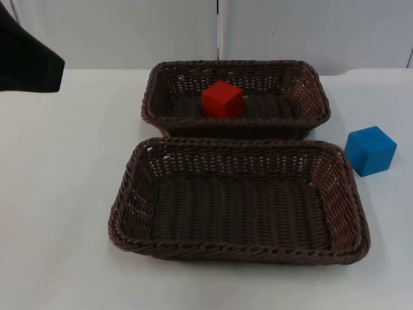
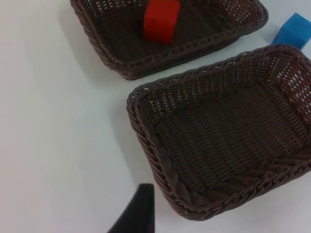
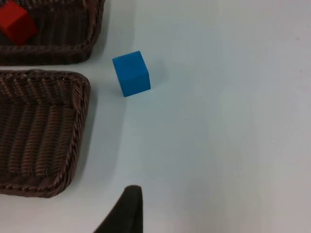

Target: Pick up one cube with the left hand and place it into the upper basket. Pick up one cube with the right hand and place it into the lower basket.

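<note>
A red cube (image 1: pixel 222 99) (image 2: pixel 161 20) (image 3: pixel 16 23) lies inside the upper wicker basket (image 1: pixel 310 90) (image 2: pixel 121 65), near its middle. The lower basket (image 1: pixel 352 194) (image 2: pixel 146 126) (image 3: pixel 73 121) holds nothing. On the white table, just right of the lower basket's far corner, sits a blue cube (image 1: pixel 370 150) (image 2: pixel 293 30) (image 3: pixel 130 73). My left arm (image 1: pixel 29 58) is drawn back at the far left, and its gripper (image 2: pixel 136 216) is above bare table left of the lower basket. My right gripper (image 3: pixel 124 213) hangs over bare table, well short of the blue cube.
The grey partition wall (image 1: pixel 116 32) closes off the table behind the upper basket. The two baskets stand close together, one behind the other. Open white table (image 1: pixel 58 194) lies left of the baskets and around the blue cube.
</note>
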Robot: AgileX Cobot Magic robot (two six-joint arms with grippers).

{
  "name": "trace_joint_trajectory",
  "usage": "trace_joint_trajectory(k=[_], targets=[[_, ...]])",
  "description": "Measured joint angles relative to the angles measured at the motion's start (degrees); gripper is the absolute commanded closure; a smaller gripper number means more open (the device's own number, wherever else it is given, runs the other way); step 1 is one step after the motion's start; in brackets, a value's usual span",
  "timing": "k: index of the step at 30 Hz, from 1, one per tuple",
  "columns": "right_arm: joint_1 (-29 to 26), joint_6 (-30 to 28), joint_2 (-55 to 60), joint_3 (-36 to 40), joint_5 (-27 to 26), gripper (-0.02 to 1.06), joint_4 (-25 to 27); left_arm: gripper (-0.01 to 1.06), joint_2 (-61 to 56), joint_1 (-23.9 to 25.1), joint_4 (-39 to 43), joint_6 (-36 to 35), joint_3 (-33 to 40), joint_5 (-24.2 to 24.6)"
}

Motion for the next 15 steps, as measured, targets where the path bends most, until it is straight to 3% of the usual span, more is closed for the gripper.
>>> trace_joint_trajectory(k=[15], targets=[[0.0, -1.12, 25.87, -9.26, -2.22, -0.01, 0.0, 0.11, 0.0, 0.0, 0.0, 0.0, 0.0, 0.03]])
